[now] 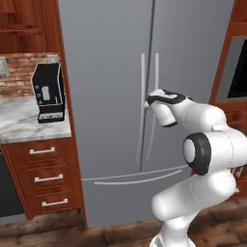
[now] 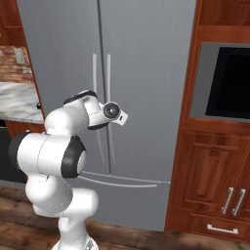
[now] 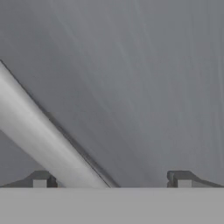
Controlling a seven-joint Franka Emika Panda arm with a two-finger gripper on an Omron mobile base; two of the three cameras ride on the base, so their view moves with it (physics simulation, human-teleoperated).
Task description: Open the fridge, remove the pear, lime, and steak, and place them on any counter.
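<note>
Hand view shows my gripper [image 3: 111, 181] spread wide astride a door handle [image 3: 39, 135] of the shut fridge [image 1: 106, 72], so everything remains undone.

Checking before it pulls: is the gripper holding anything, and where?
Nothing is held. The gripper is open against the shut fridge, with a door handle running between its jaws, not clamped.

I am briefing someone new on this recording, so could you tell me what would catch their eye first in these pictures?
The tall grey fridge fills the middle, both doors shut, two long thin handles meeting at its centre seam. The white arm reaches up to them, its open gripper right against the door with one handle running diagonally between the fingertips. A black appliance sits on the marble counter at left.
</note>
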